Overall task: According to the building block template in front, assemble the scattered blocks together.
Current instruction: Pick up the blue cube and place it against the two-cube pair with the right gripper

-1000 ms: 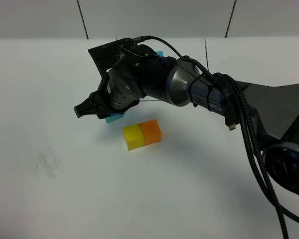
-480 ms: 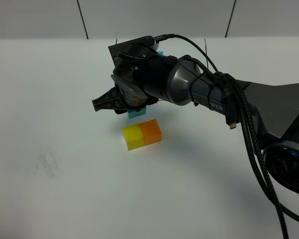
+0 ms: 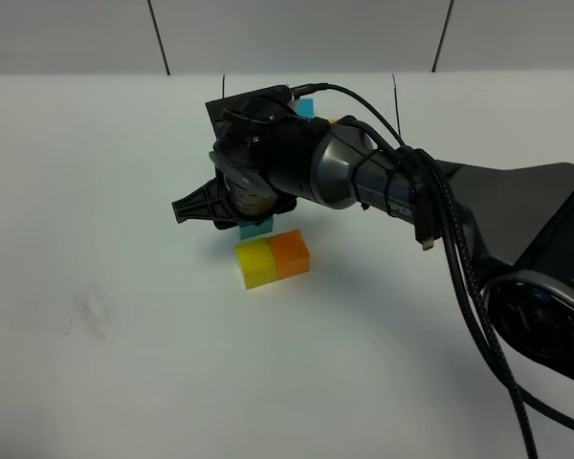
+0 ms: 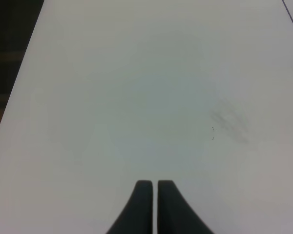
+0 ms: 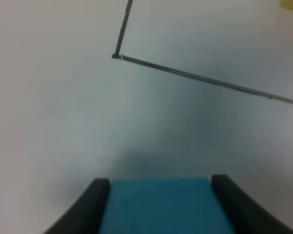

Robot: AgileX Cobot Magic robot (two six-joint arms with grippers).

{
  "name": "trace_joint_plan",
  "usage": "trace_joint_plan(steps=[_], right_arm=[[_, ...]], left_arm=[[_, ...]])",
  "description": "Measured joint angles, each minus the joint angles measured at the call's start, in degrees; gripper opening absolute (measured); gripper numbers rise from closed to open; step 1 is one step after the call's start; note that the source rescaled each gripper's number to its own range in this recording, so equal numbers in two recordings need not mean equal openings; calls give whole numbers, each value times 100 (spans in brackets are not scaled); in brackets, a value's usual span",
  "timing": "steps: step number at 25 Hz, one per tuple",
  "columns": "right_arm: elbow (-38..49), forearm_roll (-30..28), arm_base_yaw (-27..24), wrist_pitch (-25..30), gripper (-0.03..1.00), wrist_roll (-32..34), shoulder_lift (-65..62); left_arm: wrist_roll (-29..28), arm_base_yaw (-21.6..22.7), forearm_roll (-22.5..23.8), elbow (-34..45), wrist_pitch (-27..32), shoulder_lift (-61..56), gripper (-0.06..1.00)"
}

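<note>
My right gripper (image 3: 250, 224) reaches across from the right and is shut on the light blue cube (image 3: 257, 228), holding it just behind the yellow cube (image 3: 254, 263). The orange cube (image 3: 290, 252) touches the yellow one's right side. The right wrist view shows the blue cube (image 5: 161, 209) between the two dark fingers (image 5: 94, 204) of the right gripper (image 5: 160, 187). The template is mostly hidden behind the arm: only its blue cube (image 3: 305, 106), a sliver of an orange cube and parts of its black frame (image 3: 394, 96) show. The frame's corner (image 5: 116, 56) shows in the right wrist view. My left gripper (image 4: 152, 187) is shut and empty.
The white table (image 3: 124, 382) carries a faint grey smudge (image 3: 91, 311) at the front left, which also shows in the left wrist view (image 4: 229, 119). The right arm's cables (image 3: 478, 287) hang along the right side. The table's dark edge (image 4: 10, 58) shows in the left wrist view.
My right gripper has carried the blue cube to the right, from left of the yellow cube to just behind it. The yellow and orange cubes have not moved.
</note>
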Motion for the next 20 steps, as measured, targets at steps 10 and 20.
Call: trace_joint_plan(steps=[10,20], right_arm=[[-1089,64,0,738,50,-290,507],[-1126,219,0,778,50,-304,542]], left_arm=[[0,0,0,0,0,0,0],[0,0,0,0,0,0,0]])
